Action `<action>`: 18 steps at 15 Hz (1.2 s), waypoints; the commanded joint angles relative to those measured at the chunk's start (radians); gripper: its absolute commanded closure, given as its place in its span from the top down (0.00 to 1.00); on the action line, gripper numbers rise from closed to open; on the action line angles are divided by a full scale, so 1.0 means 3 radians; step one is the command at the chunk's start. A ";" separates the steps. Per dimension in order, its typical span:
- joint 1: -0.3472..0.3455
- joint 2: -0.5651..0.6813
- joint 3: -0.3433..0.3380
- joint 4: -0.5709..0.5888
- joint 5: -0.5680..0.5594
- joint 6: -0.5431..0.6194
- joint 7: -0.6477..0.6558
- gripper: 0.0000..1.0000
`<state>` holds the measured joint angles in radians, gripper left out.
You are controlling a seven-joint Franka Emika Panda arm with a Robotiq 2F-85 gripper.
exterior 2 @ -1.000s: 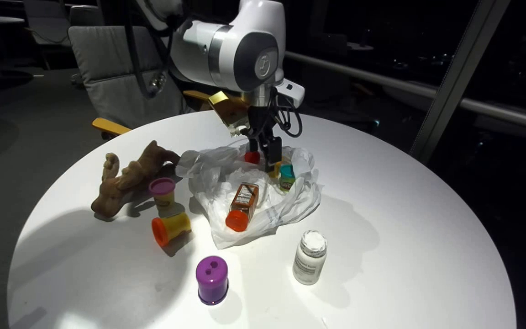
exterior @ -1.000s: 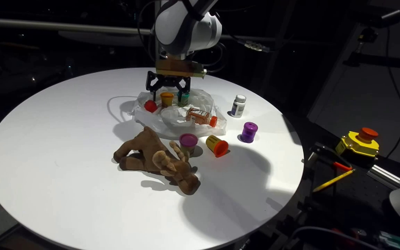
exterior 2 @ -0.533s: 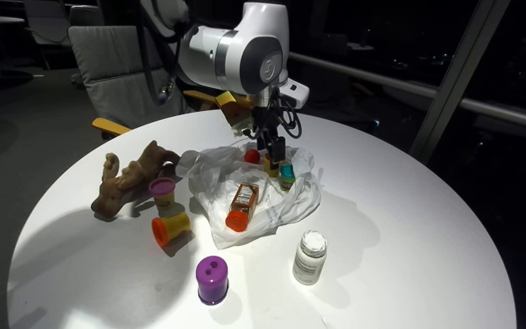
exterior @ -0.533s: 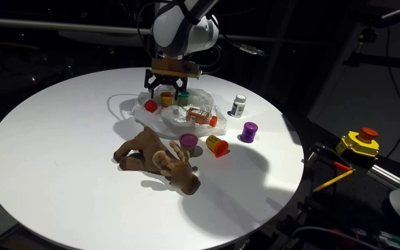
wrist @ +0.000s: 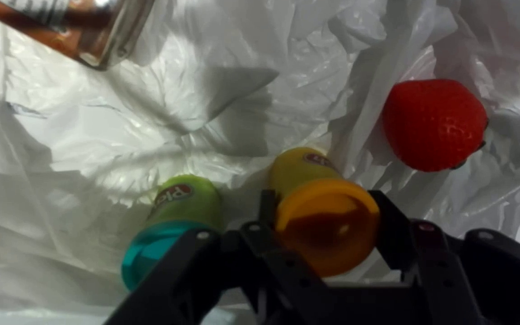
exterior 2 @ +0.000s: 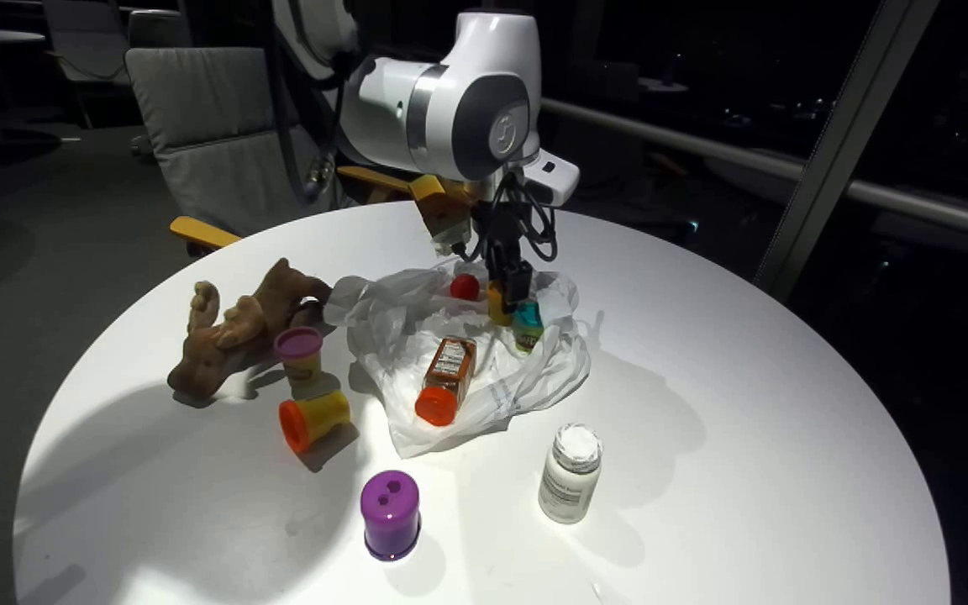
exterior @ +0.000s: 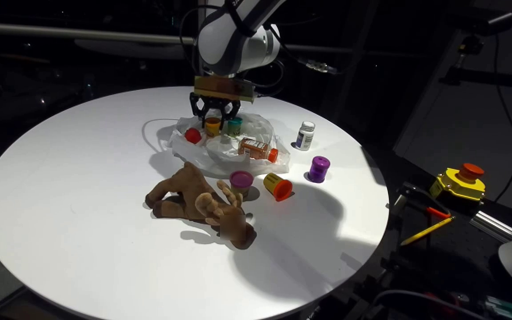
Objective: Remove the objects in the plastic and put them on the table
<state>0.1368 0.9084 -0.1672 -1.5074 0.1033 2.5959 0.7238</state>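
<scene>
Four items sit amid the crinkled translucent plastic bag [exterior 2: 539,391] on the smooth white table [exterior: 82,249]: orange-lidded tub [wrist: 327,234] pinched by the gripper [exterior: 212,126], teal-lidded tub [wrist: 178,216] crowding just beside, dimpled red toy [wrist: 434,125], boxy red-capped bottle [exterior 2: 449,370] lying down; floppy brown plush [exterior: 191,191], purple cylinder [exterior 2: 391,517], white bottle [exterior 2: 570,479] outside.

Glossy wrinkled plastic bag [exterior 2: 501,388], matt plush animal [exterior: 192,198], smooth table [exterior: 118,249]
</scene>
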 commanded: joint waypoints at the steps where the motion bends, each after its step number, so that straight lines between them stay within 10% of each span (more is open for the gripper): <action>1: 0.0037 -0.0002 -0.0028 0.0034 -0.0005 0.0024 0.0089 0.27; 12: 0.0221 -0.1274 -0.0193 -0.1474 -0.0131 0.0366 0.0149 0.27; 18: -0.0081 -0.1966 -0.0284 -0.2463 -0.0064 0.0687 -0.0018 0.27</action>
<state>0.1617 0.4445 -0.2527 -2.0780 0.0869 2.7336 0.7416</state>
